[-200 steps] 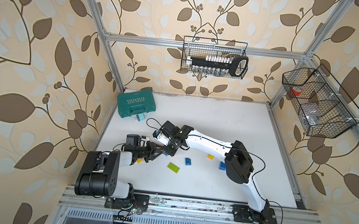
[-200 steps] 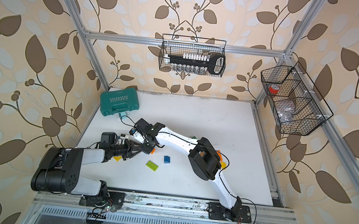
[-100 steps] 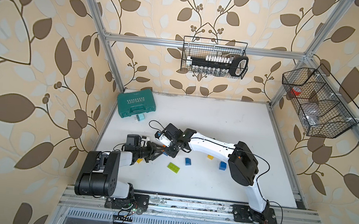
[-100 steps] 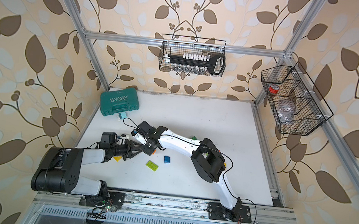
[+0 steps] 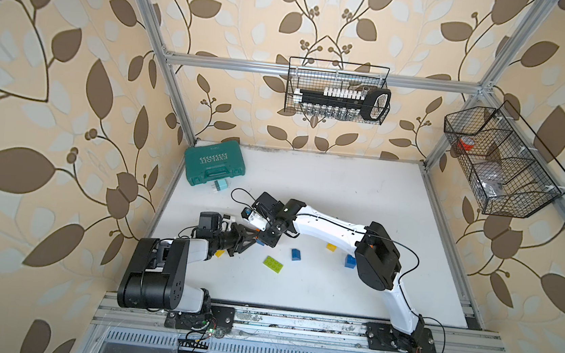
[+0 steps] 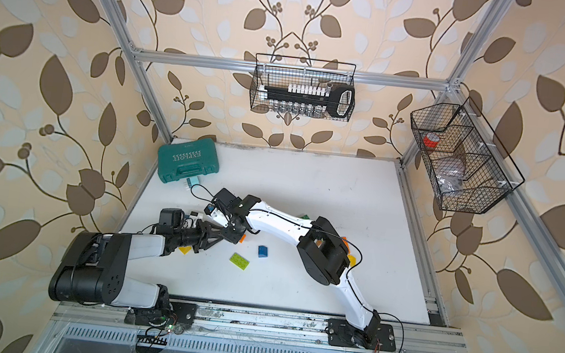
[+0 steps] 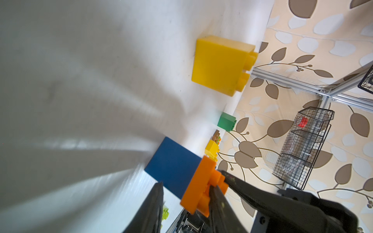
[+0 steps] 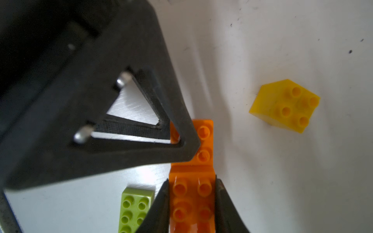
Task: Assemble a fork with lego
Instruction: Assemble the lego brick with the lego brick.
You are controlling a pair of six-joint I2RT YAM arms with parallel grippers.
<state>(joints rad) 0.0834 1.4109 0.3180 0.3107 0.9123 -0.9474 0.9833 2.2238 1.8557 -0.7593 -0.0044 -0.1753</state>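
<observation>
Lego pieces lie on the left half of the white table (image 5: 342, 197), where both arms meet over a small stack. An orange brick (image 8: 191, 193), studs up, is clamped by its 2 long sides between the fingers of the right gripper (image 8: 191, 181), which press flat against it. In the left wrist view this orange brick sits on top of a blue brick (image 7: 171, 165). The left gripper (image 7: 185, 187) reaches the same stack from the opposite end. 1 finger (image 8: 141, 153) lies over the orange studs and the other (image 7: 153, 205) shows at the blue brick's underside, with the stack filling the narrow gap between them. Whether they squeeze it I cannot tell. Near the stack, not touching it, lie a yellow brick (image 8: 286, 107) with 4 studs and a light green plate (image 5: 273, 264). A loose blue brick (image 5: 296, 254) lies just beyond the plate, toward the right arm's elbow, in both top views. A teal tool case (image 5: 214, 163) lies in the far left corner, well apart from the bricks.
</observation>
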